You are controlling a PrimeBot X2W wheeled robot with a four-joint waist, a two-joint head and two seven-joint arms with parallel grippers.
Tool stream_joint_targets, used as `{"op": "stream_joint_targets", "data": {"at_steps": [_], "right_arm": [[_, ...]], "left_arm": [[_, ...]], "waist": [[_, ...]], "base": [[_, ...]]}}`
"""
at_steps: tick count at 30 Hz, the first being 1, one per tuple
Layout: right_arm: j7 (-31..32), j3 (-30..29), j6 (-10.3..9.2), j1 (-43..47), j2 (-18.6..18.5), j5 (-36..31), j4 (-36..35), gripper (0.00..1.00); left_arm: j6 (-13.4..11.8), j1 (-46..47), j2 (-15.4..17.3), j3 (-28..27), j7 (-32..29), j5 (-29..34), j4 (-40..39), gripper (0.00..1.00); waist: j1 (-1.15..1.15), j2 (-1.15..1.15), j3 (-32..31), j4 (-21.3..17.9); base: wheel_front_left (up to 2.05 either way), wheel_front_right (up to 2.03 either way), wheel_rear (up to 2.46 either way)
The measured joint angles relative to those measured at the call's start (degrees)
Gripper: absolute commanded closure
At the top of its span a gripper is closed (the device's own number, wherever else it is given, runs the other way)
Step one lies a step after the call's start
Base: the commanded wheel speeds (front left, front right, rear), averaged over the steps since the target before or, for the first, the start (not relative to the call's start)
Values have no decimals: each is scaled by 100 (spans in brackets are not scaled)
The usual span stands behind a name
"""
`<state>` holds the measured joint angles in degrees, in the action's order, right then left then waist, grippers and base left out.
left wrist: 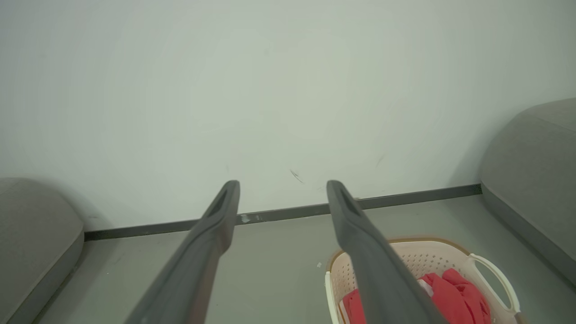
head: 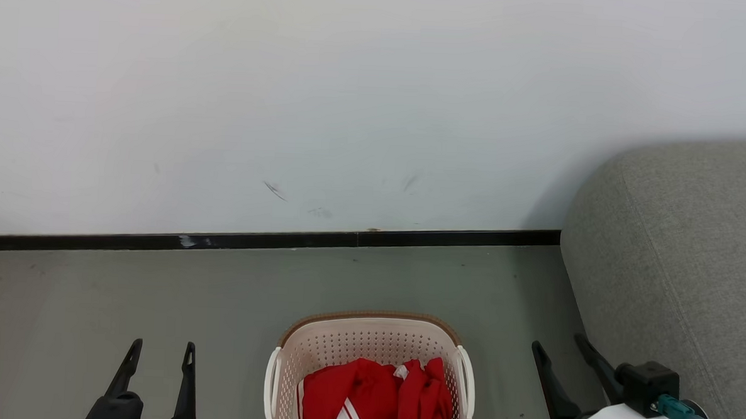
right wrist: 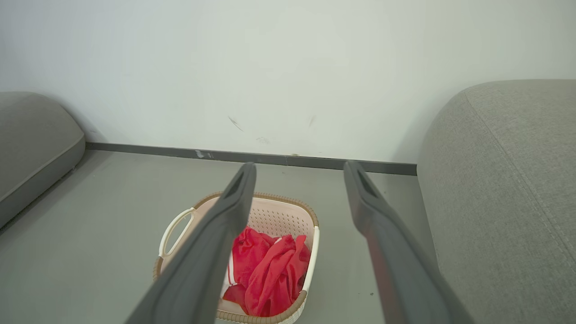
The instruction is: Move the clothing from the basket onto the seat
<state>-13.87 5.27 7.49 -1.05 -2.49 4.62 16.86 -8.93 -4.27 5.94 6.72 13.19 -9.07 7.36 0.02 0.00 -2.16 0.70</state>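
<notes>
Nothing shifted yet: clothing (head: 377, 395) all bunched in basket (head: 367, 335) on floor (head: 155, 301), no red on visible seat (head: 679, 260). Left gripper (head: 162, 346), right gripper (head: 557, 342) flank basket, jaws wide, empty; whole job ahead

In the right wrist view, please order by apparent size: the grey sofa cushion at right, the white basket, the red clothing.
1. Large grey woven-fabric sofa cushion, cut by the frame edge.
2. Cream-white perforated plastic basket with brown rim.
3. Soft bright red clothing inside the basket.
</notes>
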Motion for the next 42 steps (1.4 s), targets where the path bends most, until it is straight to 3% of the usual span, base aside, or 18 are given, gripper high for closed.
{"op": "stream_joint_targets", "data": {"at_steps": [17,29,42], "right_arm": [[-1,63,0,79,2,24,-118,0],[-31,-120,0,70,-3,-29,-361,0],[-32,-798,0,98,9,16,-805,0]], "left_arm": [[10,0,94,-35,8,-57,27,0],[266,158,236,260,-69,78,309,0],[645,733,186,891,-255,315,720,0]], "waist": [[0,0,105,4],[0,0,336,-53],[0,0,742,-177]], "base": [[0,0,0],[0,0,0],[0,0,0]]}}
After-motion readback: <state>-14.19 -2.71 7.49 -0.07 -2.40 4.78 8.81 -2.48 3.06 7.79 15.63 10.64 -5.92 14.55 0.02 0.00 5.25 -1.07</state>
